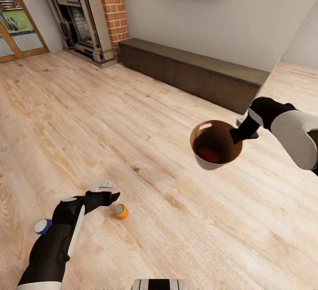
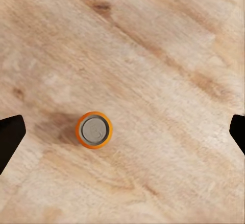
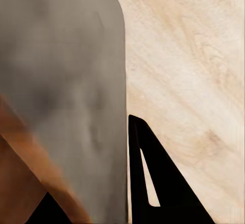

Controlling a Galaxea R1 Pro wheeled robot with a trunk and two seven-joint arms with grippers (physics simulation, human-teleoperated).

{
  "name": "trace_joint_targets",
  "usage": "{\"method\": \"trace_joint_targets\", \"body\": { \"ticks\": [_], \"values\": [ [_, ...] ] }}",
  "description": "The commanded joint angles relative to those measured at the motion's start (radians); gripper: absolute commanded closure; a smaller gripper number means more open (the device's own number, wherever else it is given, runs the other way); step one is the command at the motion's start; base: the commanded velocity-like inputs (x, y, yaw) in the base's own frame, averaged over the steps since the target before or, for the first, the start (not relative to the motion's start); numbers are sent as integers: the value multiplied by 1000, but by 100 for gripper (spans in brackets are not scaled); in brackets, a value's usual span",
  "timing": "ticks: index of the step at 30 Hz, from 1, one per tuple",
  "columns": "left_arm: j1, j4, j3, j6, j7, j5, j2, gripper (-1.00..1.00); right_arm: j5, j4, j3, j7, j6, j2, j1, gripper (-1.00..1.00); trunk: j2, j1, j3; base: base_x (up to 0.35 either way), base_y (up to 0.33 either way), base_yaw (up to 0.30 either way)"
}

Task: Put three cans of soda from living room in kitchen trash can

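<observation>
Right gripper (image 1: 235,137) clamps the rim of a round grey-white bin (image 1: 216,145), brown inside. Left gripper (image 2: 122,132) hangs spread wide above an upright orange soda can (image 2: 94,130) on pale wooden floor (image 1: 154,148).

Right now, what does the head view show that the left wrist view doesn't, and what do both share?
Head view alone: the round tapered bin held by the right gripper at its rim, a small blue soda can on the floor by the left arm, the brick fireplace and long dark cabinet. Left wrist view alone: the orange soda can's silvery top, seen straight down between open fingertips. Both: that orange can and the pale wood floor.
</observation>
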Motion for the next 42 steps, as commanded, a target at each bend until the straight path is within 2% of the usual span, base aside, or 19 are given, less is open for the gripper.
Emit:
{"method": "trace_joint_targets", "body": {
  "ticks": [1, 4, 5, 6, 7, 9, 12, 14, 18, 23, 30, 33, 38, 42],
  "values": [
    [0, 0, -3, 0, 0, 0, 0, -100, -13, 0, -10, 4, 2, 1, -1, 100, -7, 4, -5, 0, 0, 0],
    [-1, -1, -10, 21, 0, 2, 0, -100, -13, -1, -8, 4, 2, 2, 0, 100, -28, 15, -19, 0, 0, 0],
    [-9, -1, -12, 94, -1, 7, -3, -100, -13, -1, -8, 4, 2, 2, 0, 100, -35, 19, -23, 0, 0, 0],
    [-17, 0, -13, 114, -1, 8, -3, -100, -13, -1, -8, 4, 2, 1, 0, 100, -42, 23, -28, 0, 0, 0],
    [-52, 2, -13, 162, -1, 7, -4, -100, -13, -1, -8, 4, 2, 0, 0, 100, -49, 27, -33, 0, 0, 0],
    [-74, 6, -13, 186, -1, 6, -5, -100, -13, -1, -8, 4, 2, 1, 0, 100, -63, 34, -42, 0, 0, 0],
    [-131, 61, -13, 222, 0, 3, -7, -100, -13, -1, -8, 4, 2, 3, -1, 100, -84, 46, -56, 0, 0, 0],
    [-171, 125, -13, 222, 4, 2, -7, -100, -13, -1, -8, 4, 2, 4, -1, 100, -98, 54, -66, 0, 0, 0],
    [-211, 209, -12, 222, 14, 6, -6, -100, -13, -1, -4, 4, 2, 5, -1, 100, -126, 69, -84, 0, 0, 0],
    [-217, 223, -13, 222, 17, 6, -6, -100, -13, -1, 18, 4, 2, 5, 0, 100, -161, 88, -108, 0, 0, 0],
    [-219, 224, -11, 222, 19, 7, -6, -100, -13, -1, 28, 4, 2, 7, 0, 100, -210, 115, -141, 0, 0, 0],
    [-217, 218, -11, 222, 18, 7, -6, -100, -13, -1, 30, 4, 2, 8, 0, 100, -210, 115, -145, 0, 0, 0],
    [-215, 156, -11, 222, 18, 8, -4, -100, -13, -1, 34, 4, 2, 7, 0, 100, -210, 115, -150, 0, 0, 0],
    [-214, 106, -12, 222, 17, 8, -5, -100, -13, -2, 53, 4, 2, 6, 0, 100, -210, 115, -151, 0, 0, 3]
  ]
}}
